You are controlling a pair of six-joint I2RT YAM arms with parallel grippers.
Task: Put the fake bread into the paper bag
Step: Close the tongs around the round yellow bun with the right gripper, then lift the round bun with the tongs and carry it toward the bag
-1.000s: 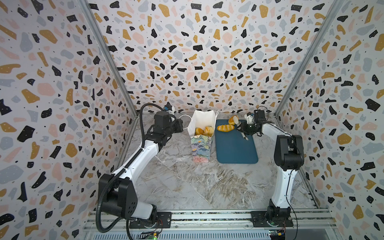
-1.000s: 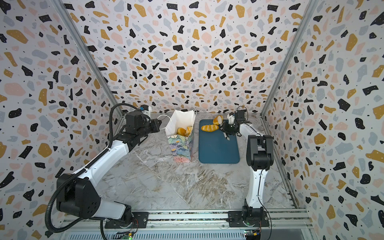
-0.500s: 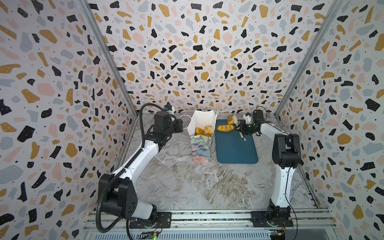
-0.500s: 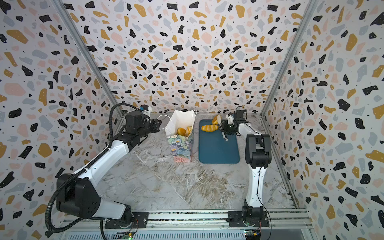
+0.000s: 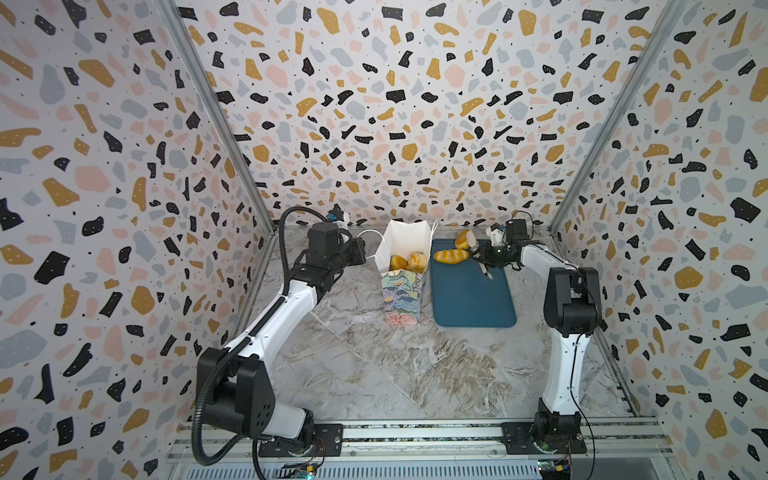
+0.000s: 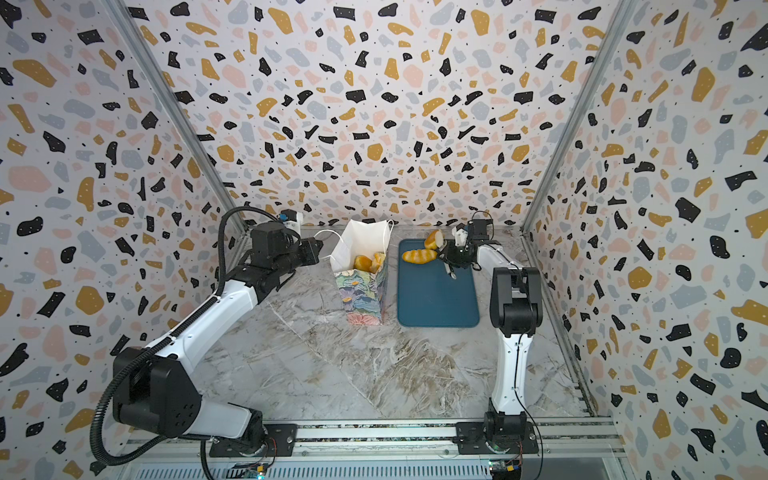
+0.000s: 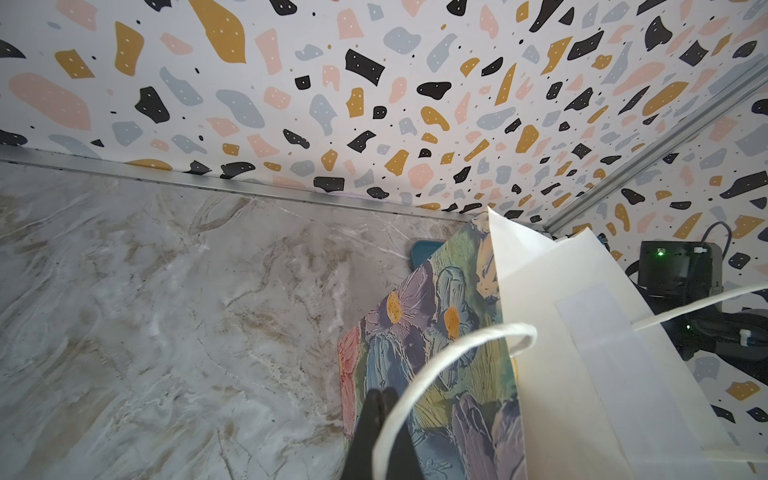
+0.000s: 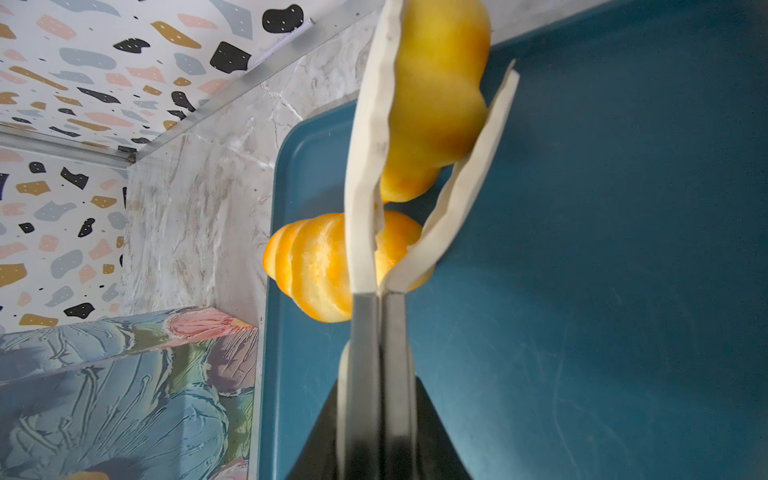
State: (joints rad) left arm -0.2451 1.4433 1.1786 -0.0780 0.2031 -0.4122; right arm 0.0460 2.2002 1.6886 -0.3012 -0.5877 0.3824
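Fake bread is in three places here. One pale, lumpy loaf sits between the right jaws. Their two long white fingers splay around its sides while the metal roots below them lie shut together, so the jaws are clamped on this loaf. Whether it hangs clear of the teal tray or rests on it I cannot tell.

Just behind those fingers, close to the held loaf, a ridged golden loaf lies on the tray. Whether the two loaves touch is unclear.

Off to the side of the right jaws, just beside the tray's edge, the paper bag stands upright on the bench. In its open white mouth are two more golden breads, side by side.

The left jaws point at the bag from its other side and are closed tip to tip. Their black fingertips are near the bag's flowered wall. A white cord handle loops across in front of them, and I cannot tell whether the cord is pinched between them.
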